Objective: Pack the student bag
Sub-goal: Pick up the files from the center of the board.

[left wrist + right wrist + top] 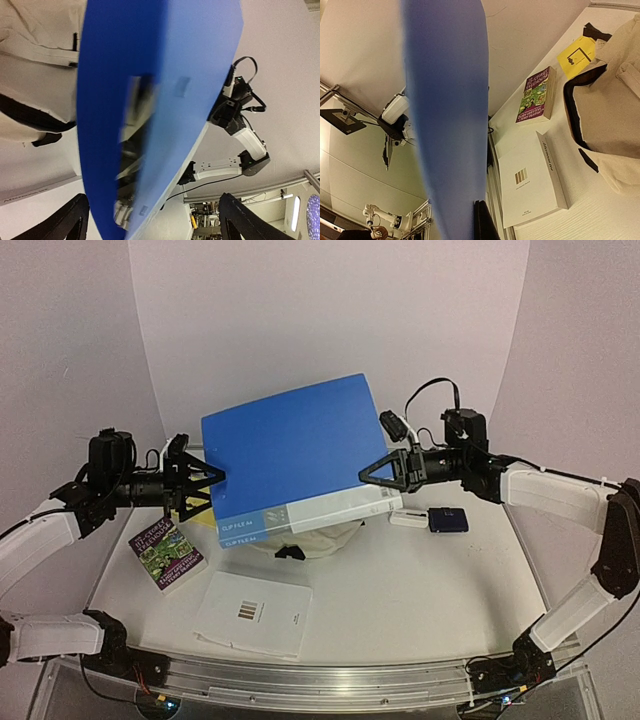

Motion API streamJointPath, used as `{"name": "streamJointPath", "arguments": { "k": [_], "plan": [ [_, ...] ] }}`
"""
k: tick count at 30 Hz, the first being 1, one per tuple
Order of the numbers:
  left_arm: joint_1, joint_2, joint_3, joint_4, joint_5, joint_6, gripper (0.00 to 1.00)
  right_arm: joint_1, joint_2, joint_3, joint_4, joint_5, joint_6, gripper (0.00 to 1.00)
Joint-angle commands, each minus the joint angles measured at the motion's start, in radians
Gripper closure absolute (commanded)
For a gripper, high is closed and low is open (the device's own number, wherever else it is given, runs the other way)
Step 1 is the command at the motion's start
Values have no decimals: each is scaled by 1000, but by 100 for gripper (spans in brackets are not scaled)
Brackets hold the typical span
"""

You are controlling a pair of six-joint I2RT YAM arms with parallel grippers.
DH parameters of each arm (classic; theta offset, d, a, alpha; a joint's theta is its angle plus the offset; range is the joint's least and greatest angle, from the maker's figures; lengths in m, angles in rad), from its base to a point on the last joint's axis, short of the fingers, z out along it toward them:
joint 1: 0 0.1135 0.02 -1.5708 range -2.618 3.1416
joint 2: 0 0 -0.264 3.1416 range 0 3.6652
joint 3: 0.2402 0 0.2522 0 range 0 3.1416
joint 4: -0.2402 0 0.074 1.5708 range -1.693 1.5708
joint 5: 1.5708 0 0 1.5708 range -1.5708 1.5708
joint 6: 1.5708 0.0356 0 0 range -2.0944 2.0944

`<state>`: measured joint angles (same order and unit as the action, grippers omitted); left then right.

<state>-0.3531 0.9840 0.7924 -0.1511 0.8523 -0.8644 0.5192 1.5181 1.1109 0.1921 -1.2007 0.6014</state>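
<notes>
A big blue folder point(290, 455) hangs tilted above the middle of the table. My right gripper point(370, 472) is shut on its right edge; in the right wrist view the blurred folder point(447, 115) covers all but one black finger point(482, 222). My left gripper point(212, 483) stands open at the folder's left edge, and the folder point(150, 75) passes between its spread fingers point(75, 215) without being clamped. The student bag point(325, 538), cream with black straps, lies mostly hidden under the folder. More of the bag shows beside the wrists point(30, 50) point(610, 110).
A purple paperback point(166, 553) lies at the front left with a white book point(255, 612) beside it. A small white item point(408, 518) and a dark blue one point(447, 520) sit at the right. A yellow card point(575, 55) lies to the left of the bag.
</notes>
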Motion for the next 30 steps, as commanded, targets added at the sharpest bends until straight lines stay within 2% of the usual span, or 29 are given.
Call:
{"name": "streamJointPath", "arguments": {
  "k": [1, 3, 5, 9, 12, 16, 19, 21, 23, 24, 26, 27, 30],
  "plan": [
    [-4, 18, 66, -156, -143, 55, 8, 9, -8, 61, 55, -33, -18, 100],
    [-4, 31, 78, -182, -152, 77, 7, 10, -10, 62, 55, -35, -17, 100],
    [-4, 26, 63, -134, -111, 65, 11, 10, -8, 61, 55, -38, -12, 100],
    [-4, -12, -32, 190, 43, -53, 32, 16, 14, 63, 57, -45, -16, 100],
    [-4, -30, -102, 427, 93, -164, 46, 24, 43, 79, 60, -49, -17, 100],
    [-4, -12, -145, 572, 118, -251, 66, 31, 93, 117, 61, -62, -14, 100],
    [-4, 4, -171, 657, 116, -297, 86, 35, 135, 147, 62, -66, -13, 100],
    [-5, 8, -179, 678, 106, -318, 96, 34, 158, 165, 63, -55, -15, 96],
    [-4, 1, -184, 670, 77, -320, 100, 33, 176, 181, 61, -23, -21, 78],
    [-4, -7, -187, 655, 55, -319, 100, 31, 184, 190, 60, -4, -26, 65],
    [-3, -35, -185, 596, -4, -301, 100, 13, 207, 212, 58, 38, -27, 32],
    [-3, -55, -183, 562, -44, -295, 100, -2, 224, 227, 57, 62, -26, 21],
    [1, -114, -166, 470, -144, -285, 100, -66, 288, 278, 53, 127, -17, 4]
  ]
}}
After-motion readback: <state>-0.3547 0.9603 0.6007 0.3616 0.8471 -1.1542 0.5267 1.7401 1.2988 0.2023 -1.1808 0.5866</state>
